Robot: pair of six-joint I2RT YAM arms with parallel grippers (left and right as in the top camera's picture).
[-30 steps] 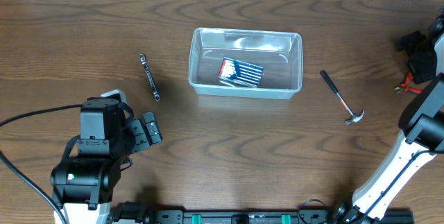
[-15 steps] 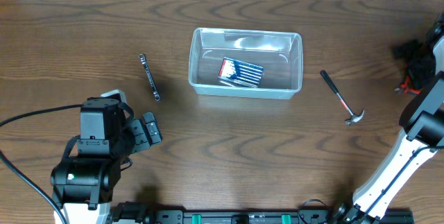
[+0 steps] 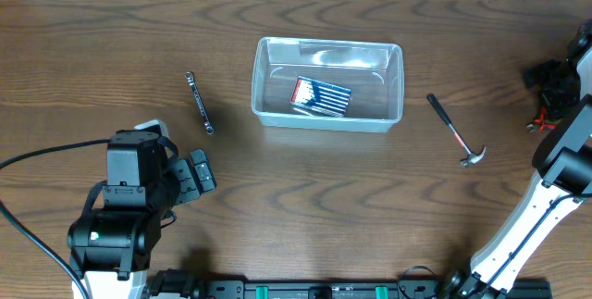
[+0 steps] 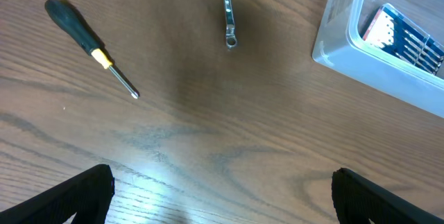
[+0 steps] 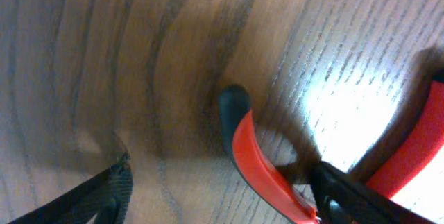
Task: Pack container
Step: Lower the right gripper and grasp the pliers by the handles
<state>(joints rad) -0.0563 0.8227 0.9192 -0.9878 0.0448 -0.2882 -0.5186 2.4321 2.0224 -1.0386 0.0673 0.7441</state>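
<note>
The clear container stands at the table's middle and holds a striped card of bits. It also shows in the left wrist view. A wrench lies to its left and a hammer to its right. My left gripper is open and empty above bare table, near side of the wrench and a black-handled screwdriver. My right gripper is open at the far right edge, low over red-handled pliers, with one handle between its fingers.
The left arm's body fills the front left corner and hides the screwdriver from above. The right arm runs along the right edge. The pliers lie close to the table's right edge.
My right gripper has moved a little toward the table's front, down onto the pliers. The left arm and the other things have not moved.
</note>
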